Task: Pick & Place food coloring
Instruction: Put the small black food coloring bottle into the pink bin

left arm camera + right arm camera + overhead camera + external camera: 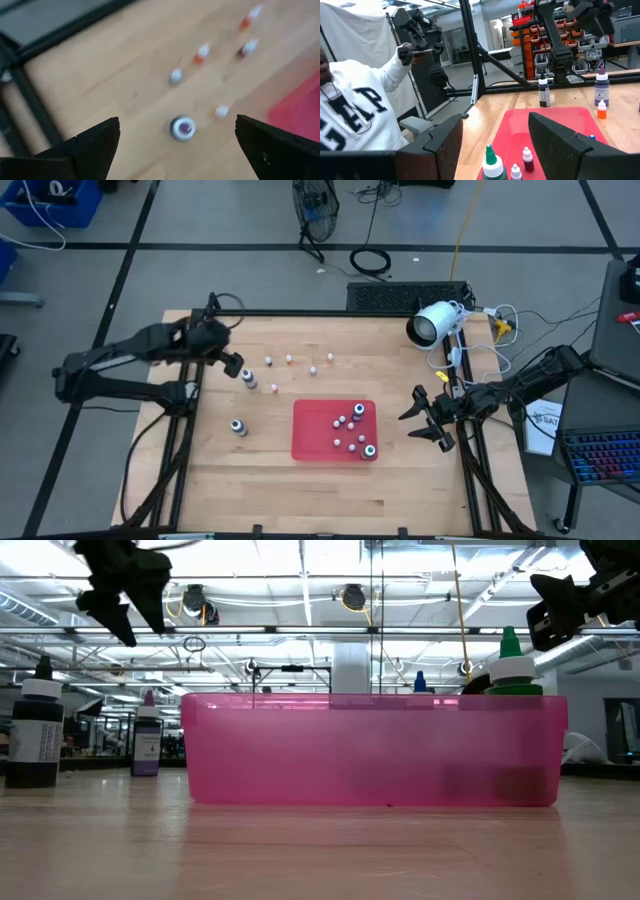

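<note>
Your left end effector [232, 363] hangs released above a grey bottle [248, 379] on the tabletop [270, 470]; more little bottles [289, 360] stand beyond. Several sit inside the red tray [312, 442]. Your right end effector [420, 418] gapes empty beside it.
</note>
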Controlling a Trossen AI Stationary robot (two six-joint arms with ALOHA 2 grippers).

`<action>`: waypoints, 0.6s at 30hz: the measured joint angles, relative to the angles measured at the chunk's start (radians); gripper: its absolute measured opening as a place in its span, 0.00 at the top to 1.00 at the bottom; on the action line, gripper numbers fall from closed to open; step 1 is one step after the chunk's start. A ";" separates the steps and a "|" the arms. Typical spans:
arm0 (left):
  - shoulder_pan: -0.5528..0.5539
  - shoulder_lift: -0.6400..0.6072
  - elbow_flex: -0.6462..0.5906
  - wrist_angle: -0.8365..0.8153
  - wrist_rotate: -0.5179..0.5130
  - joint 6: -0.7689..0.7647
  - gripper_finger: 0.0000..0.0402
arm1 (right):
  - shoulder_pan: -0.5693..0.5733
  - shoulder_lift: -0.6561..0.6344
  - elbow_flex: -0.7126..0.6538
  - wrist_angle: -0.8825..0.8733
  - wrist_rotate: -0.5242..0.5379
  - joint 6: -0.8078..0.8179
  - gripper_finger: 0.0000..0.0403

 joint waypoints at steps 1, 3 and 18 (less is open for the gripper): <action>0.012 0.041 0.032 -0.039 0.009 0.015 0.02 | 0.000 0.000 0.000 0.000 0.000 0.000 0.46; 0.026 0.113 0.073 -0.100 0.031 0.044 0.02 | 0.000 0.000 0.000 0.000 0.000 0.000 0.46; 0.033 0.387 0.001 -0.058 0.150 0.276 0.02 | 0.000 0.000 0.000 0.000 0.000 0.000 0.47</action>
